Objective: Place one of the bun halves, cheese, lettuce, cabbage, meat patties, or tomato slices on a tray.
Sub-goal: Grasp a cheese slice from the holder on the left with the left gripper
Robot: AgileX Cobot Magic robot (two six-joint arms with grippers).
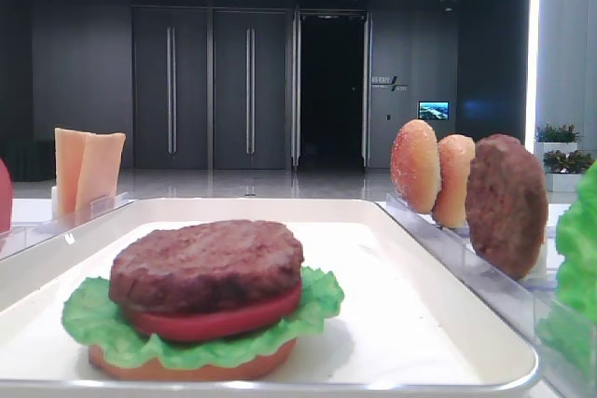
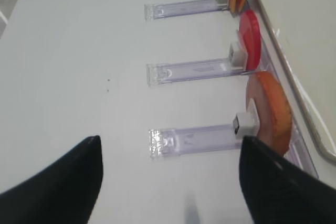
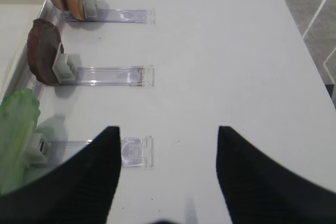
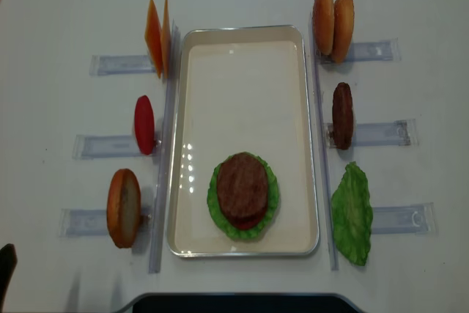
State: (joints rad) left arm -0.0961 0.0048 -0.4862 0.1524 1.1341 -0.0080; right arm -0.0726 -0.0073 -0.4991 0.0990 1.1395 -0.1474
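Observation:
On the white tray [image 4: 242, 56] lies a stack: flat bun base [image 1: 187, 365], lettuce [image 4: 272, 203], tomato slice [image 1: 215, 322], and a meat patty [image 4: 242, 185] on top. Cheese slices [image 4: 157, 37], a tomato slice [image 2: 250, 39] and a bun half [image 2: 270, 111] stand in the left racks. Two bun halves [image 4: 333, 23], a patty [image 3: 44, 51] and a lettuce leaf [image 4: 352, 214] are on the right. No cabbage is in view. My left gripper [image 2: 170, 145] hangs open and empty over the table left of the bun half. My right gripper [image 3: 168, 129] is open and empty.
Clear plastic racks [image 4: 121, 64] lie on the white table on both sides of the tray, their outer ends [image 3: 136, 153] pointing away from it. Grey tiled floor [image 3: 315, 14] lies past the table's right edge.

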